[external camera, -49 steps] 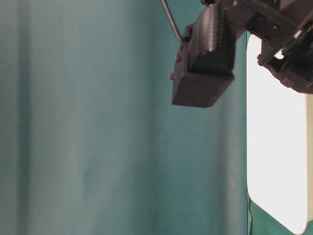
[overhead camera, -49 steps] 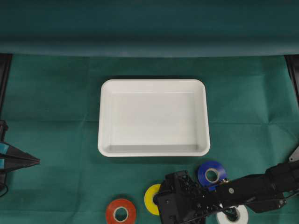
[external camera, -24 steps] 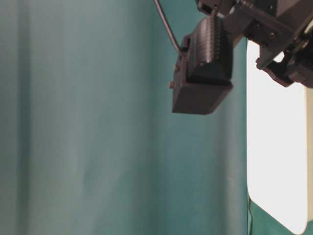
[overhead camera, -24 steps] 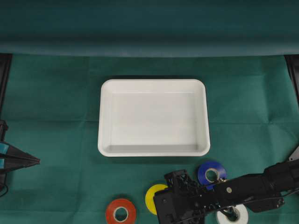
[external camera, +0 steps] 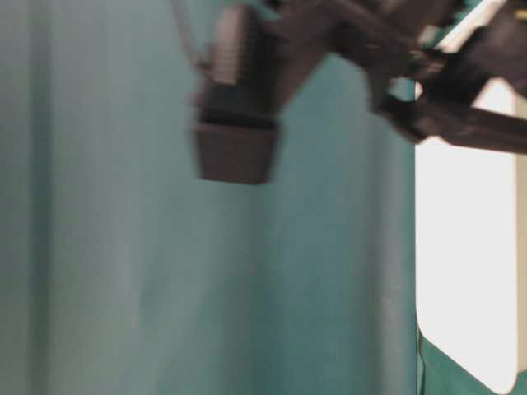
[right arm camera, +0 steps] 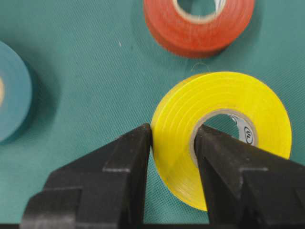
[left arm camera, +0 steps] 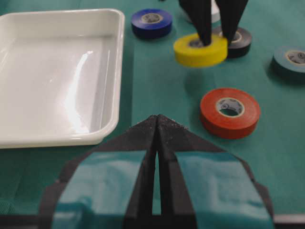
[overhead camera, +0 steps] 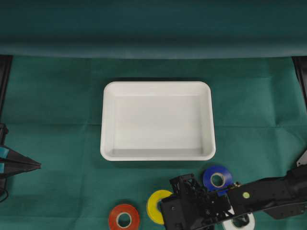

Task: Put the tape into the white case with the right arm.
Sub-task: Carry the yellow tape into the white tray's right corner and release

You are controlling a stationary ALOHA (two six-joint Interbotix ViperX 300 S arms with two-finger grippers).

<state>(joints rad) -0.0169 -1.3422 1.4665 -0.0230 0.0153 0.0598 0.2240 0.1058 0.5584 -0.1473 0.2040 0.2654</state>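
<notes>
One camera is looking straight down on the table; another is sitting low, close up. Both wrist cameras are peering past their fingers, sharing the yellow tape.

Robot lab bench, green cloth over table, matching green backdrop, sorted coloured tape rolls, two fixed black arms
</notes>
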